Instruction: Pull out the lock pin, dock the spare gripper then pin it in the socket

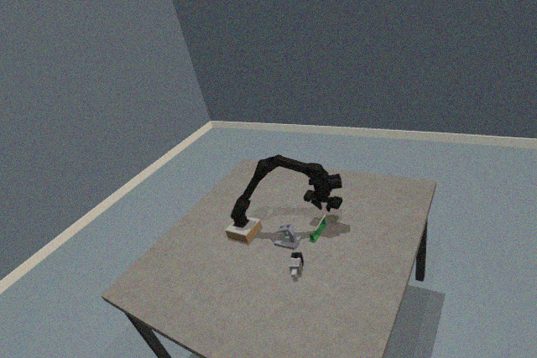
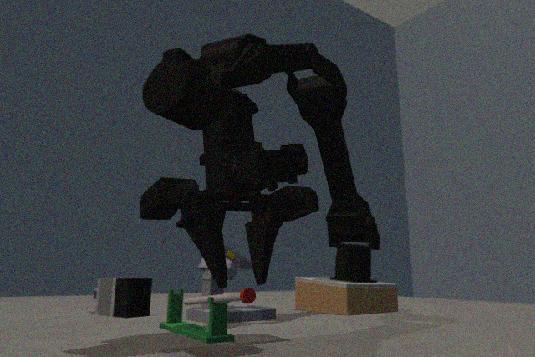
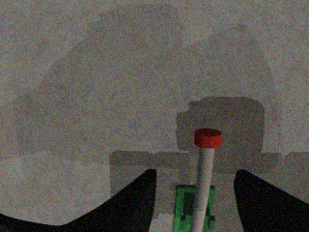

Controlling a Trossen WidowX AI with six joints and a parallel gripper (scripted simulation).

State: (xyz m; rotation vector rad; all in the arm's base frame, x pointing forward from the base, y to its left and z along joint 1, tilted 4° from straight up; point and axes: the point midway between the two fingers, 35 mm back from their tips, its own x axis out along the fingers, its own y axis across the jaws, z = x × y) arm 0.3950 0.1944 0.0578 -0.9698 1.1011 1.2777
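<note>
The lock pin, a pale rod (image 1: 321, 220) (image 2: 194, 300) (image 3: 204, 169) with a red head (image 2: 247, 295) (image 3: 208, 138), lies at the green rack (image 1: 317, 232) (image 2: 185, 329) (image 3: 181, 208), its head sticking out past one post. Whether it sits in both notches I cannot tell. My gripper (image 1: 324, 208) (image 2: 241, 284) (image 3: 196, 178) is open and empty above the pin's head end, one finger on each side in the wrist view. The grey mount (image 1: 284, 244) (image 2: 255, 313) stands with its tilted socket raised; no pin shows through it. The spare gripper (image 1: 295, 262) (image 2: 124, 297), white-grey and black, lies apart on the table.
The arm's base sits on a wood-sided block (image 1: 249, 235) (image 2: 322, 294). The mount stands between that block and the green rack. The spare gripper is nearer the top camera than the mount. The arm casts shadows around the rack.
</note>
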